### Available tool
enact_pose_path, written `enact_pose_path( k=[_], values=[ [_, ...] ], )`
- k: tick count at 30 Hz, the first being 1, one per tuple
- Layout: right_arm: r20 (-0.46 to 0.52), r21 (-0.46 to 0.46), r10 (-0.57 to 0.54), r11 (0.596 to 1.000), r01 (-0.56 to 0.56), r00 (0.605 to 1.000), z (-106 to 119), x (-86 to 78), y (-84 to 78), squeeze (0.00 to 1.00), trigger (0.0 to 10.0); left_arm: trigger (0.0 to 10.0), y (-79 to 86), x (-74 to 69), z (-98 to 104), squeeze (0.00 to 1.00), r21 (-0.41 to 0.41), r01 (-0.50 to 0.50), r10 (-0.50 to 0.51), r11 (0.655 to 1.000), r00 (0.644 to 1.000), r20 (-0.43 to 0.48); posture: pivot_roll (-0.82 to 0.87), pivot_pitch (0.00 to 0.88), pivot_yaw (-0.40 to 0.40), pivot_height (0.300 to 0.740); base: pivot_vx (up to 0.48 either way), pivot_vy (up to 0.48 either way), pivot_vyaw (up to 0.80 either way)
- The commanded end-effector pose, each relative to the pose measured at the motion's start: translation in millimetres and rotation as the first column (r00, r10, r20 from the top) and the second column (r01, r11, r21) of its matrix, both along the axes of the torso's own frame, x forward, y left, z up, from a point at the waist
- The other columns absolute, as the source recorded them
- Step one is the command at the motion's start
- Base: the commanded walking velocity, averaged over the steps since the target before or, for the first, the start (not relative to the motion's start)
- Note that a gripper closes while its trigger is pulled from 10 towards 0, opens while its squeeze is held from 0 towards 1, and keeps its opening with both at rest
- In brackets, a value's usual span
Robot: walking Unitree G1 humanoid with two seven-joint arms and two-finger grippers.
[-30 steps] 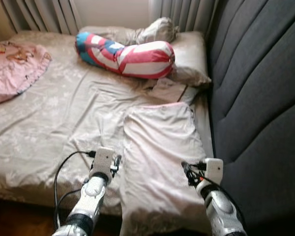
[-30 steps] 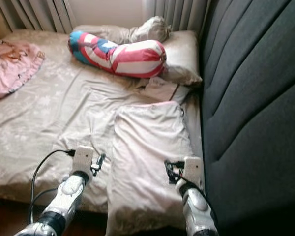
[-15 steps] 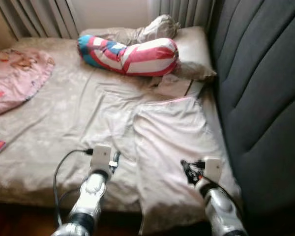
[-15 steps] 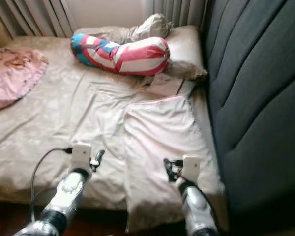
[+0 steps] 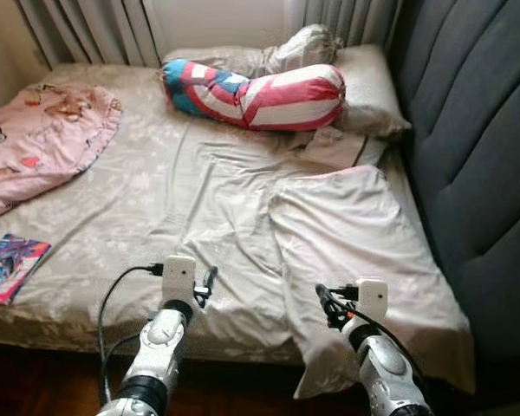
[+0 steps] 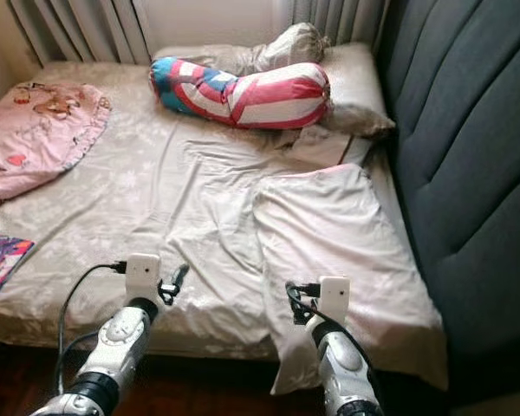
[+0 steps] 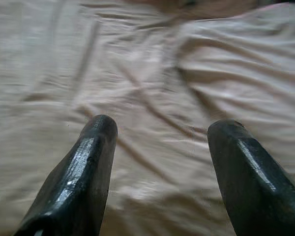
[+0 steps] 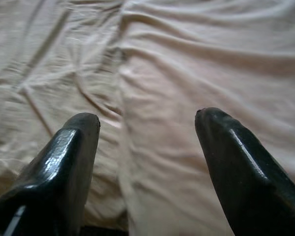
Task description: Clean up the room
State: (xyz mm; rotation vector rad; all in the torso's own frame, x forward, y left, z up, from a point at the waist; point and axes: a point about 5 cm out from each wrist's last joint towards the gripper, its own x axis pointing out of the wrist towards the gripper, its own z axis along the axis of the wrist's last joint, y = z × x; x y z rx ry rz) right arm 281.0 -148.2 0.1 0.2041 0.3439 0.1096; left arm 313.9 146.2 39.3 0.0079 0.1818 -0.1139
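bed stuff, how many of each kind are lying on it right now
pillows: 2 - beige pillow, red, white and blue striped bolster
blankets: 2 - pink quilt, thin white blanket
books: 1 - colourful picture book
crumpled cloth: 1 - beige bundle at the head of the bed
total: 6
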Motion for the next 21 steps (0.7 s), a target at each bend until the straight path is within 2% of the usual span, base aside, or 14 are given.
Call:
enact_pose_path(
  k=[1,16,21],
  values=[
    [-0.01,-0.003,-0.009,1.0,0.009,1.0,-2.6,-2.5,-2.7,0.0,10.0,10.0,0.2,-0.7,-0.5,0.0,-0.018,0.006,-0.006,1.0,1.0,-0.006,-0.1,0.095,-0.02,0.74,0.0,0.0,0.0],
    [0.009,-0.001,-0.011,1.0,0.011,1.0,0.8,-0.5,-2.2,0.0,10.0,10.0,0.2,-0.9,-1.1,0.0,-0.027,0.031,-0.031,0.999,0.999,-0.015,-0.1,0.094,-0.023,0.74,0.0,0.0,0.0],
    [0.009,-0.002,-0.009,1.0,0.009,1.0,1.0,-0.5,-2.0,0.0,10.0,10.0,0.0,-0.8,-1.2,0.0,-0.027,0.034,-0.034,0.999,0.999,-0.016,-0.1,0.092,-0.023,0.74,0.275,0.0,0.0]
  ],
)
